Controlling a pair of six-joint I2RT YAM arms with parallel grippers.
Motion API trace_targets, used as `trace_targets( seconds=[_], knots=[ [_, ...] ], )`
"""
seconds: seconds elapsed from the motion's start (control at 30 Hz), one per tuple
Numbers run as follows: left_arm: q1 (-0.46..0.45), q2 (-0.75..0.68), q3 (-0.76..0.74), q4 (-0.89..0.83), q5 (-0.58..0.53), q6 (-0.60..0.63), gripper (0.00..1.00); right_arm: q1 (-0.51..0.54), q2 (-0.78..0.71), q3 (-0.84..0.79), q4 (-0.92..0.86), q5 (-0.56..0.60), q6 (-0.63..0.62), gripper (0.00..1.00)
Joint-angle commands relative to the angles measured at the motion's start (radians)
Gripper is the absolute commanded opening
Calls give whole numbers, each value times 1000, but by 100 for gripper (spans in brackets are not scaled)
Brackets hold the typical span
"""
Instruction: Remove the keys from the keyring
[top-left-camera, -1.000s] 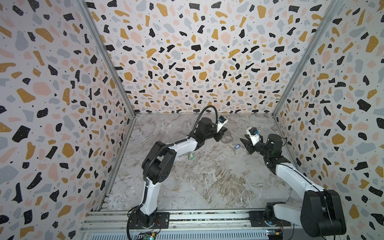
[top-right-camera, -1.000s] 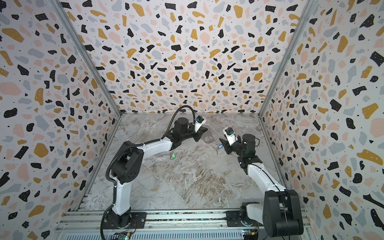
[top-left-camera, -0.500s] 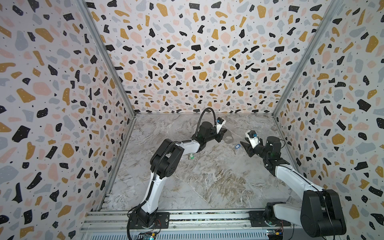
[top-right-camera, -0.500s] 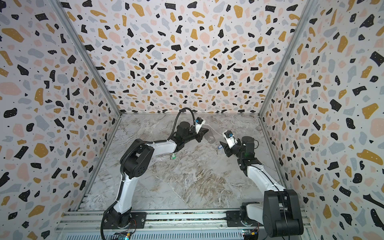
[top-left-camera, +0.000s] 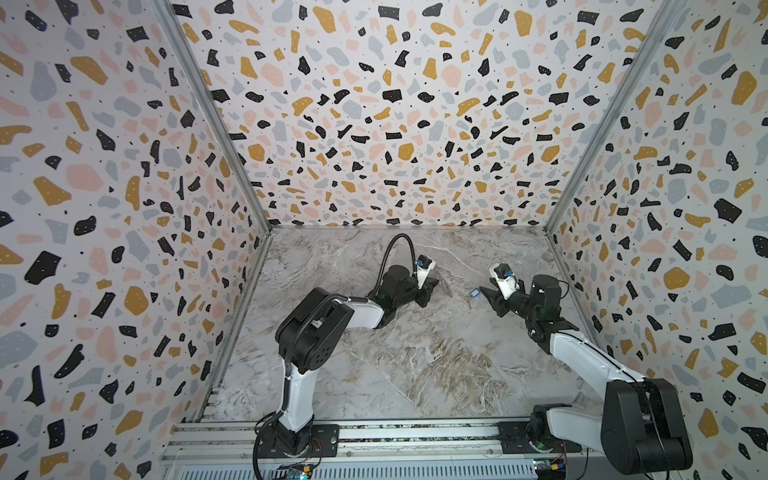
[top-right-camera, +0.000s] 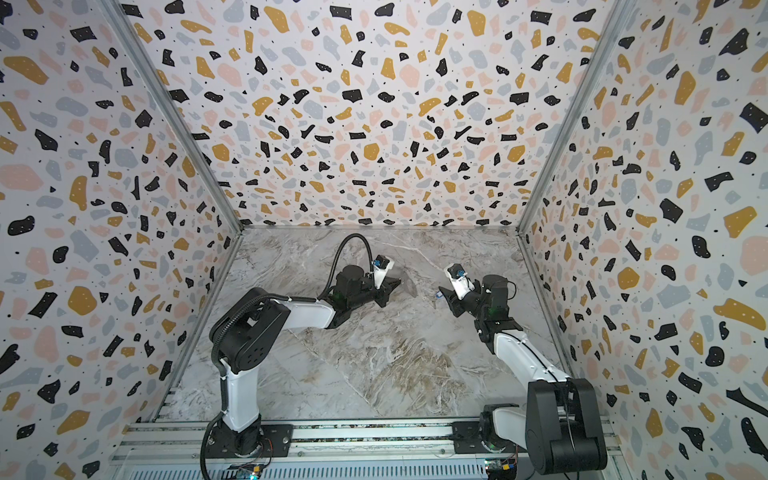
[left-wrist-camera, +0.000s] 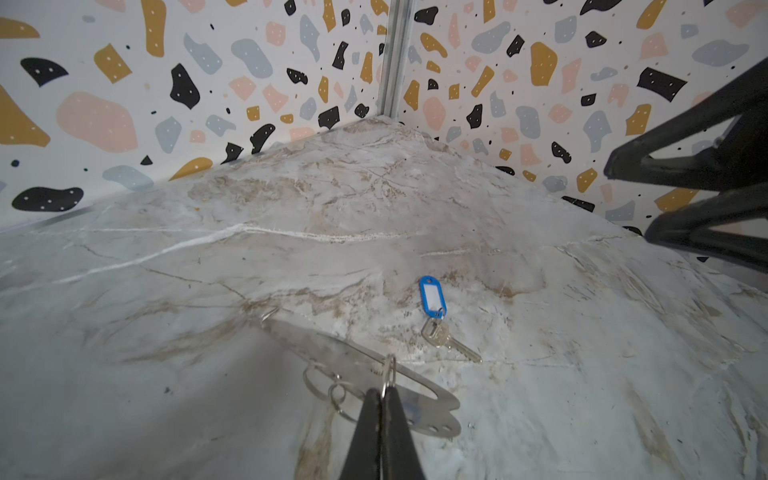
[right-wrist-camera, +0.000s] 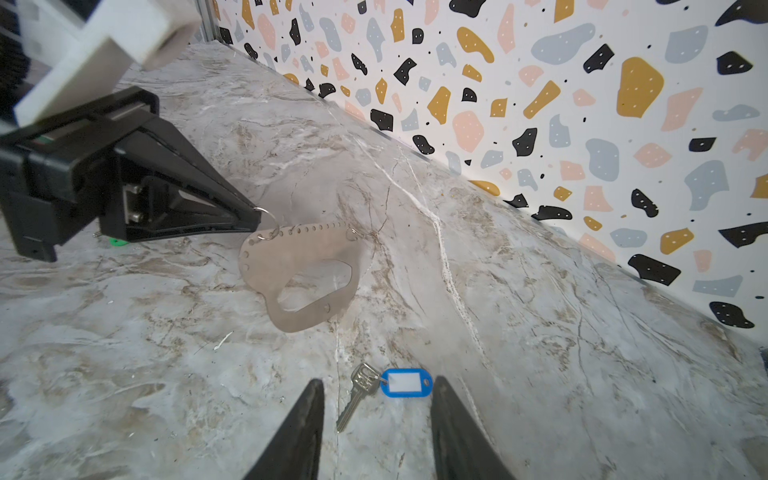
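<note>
Held above the veined marble tabletop (top-left-camera: 415, 374), just right of centre in a top view: flat grey-beige metal keyring plate with an oval cut-out (top-left-camera: 445, 287). Right of it and apart, small metal key on a blue plastic tag (top-left-camera: 474, 293). Touching the plate's left edge, left gripper (top-left-camera: 435, 284), clamped on a small wire ring (right-wrist-camera: 266, 216) threaded there. Right of the tag, right gripper (top-left-camera: 487, 298), its 2 tips (right-wrist-camera: 316, 386) either side of that key, clear of it. Beneath the left gripper, away from the plate, partly hidden green plastic tag (right-wrist-camera: 117, 241).

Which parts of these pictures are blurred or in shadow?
Left wrist view: the keyring close to the left gripper is soft, with a dark shadow on the table beside it; the blue-tagged key is sharp. Right wrist view: the white camera housing is badly out of focus.
</note>
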Motion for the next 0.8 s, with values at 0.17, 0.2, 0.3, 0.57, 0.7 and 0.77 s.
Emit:
trace_targets(
  seconds=[0.17,0.2,0.3,0.57,0.7,0.77],
  knots=[
    [3,-99,-92,-63,-13,24,0,-3,13,-3,-24,-18,-34,45],
    [3,-105,-98,-85,-22,25,0,-3,18,-3,-24,-14,-32,45],
    [3,-129,-116,-154,-53,46,5,-3,28,-2,-15,5,-9,46],
    [5,-261,-209,-188,-160,58,25,-11,32,-31,90,74,71,56],
    [5,-331,-208,-260,-211,66,48,-20,33,-94,228,265,137,99],
    [9,-414,-233,-272,-291,73,53,-54,35,-134,325,326,189,99]
  ],
)
